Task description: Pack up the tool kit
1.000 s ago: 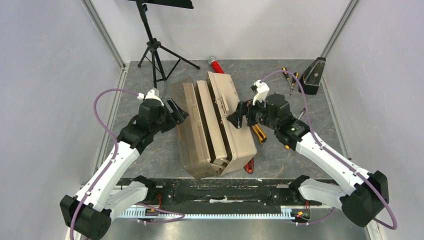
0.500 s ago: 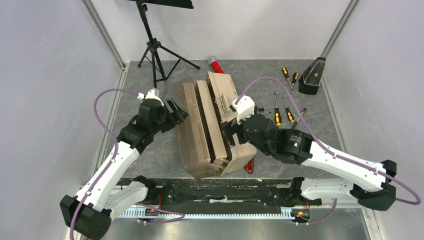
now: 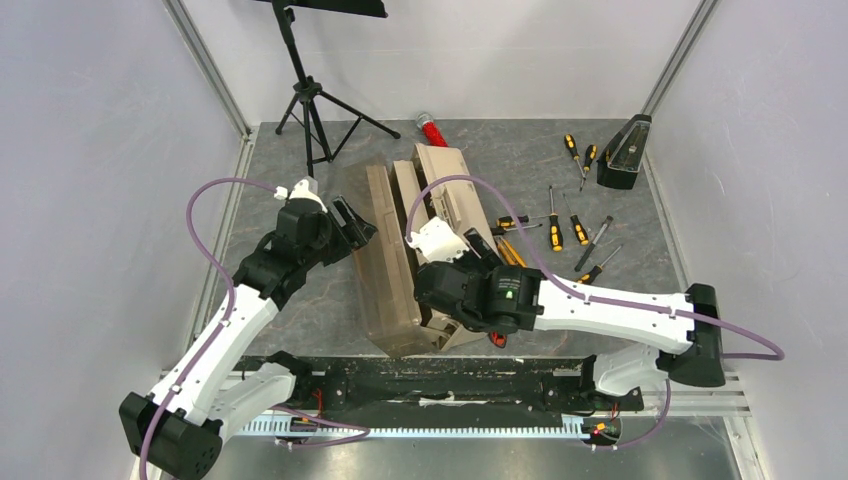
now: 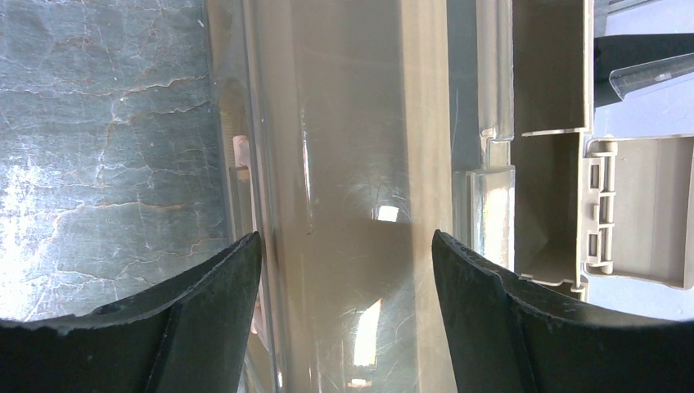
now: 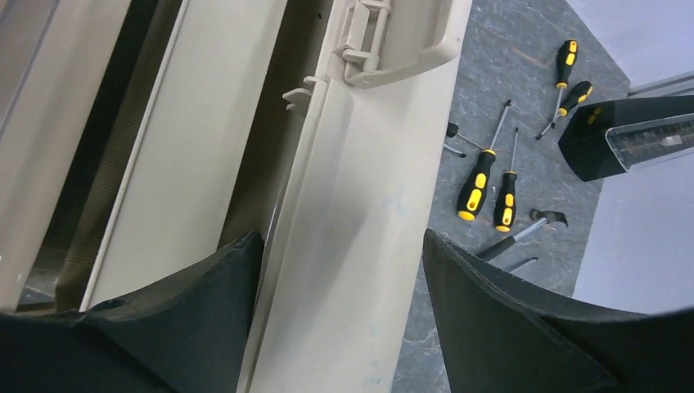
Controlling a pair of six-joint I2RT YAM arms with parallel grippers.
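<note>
1. Left gripper (image 4: pixel 345 246): jaws spread wide, black fingers (image 4: pixel 205 315) at the bottom edge.
2. Toolbox (image 4: pixel 352 115): its translucent tan wall spans the gap between them; contact cannot be told.
3. Table (image 4: pixel 98 123): grey marbled surface, left side.

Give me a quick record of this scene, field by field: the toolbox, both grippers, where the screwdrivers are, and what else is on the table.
toolbox: open, trays folded out, mid-table
left gripper: open, holding nothing, over the translucent left tray
right gripper: open, holding nothing, over the lid
screwdrivers: loose on the table, right of the toolbox
other items: metronome in the far right corner; red cylinder behind the toolbox
</note>
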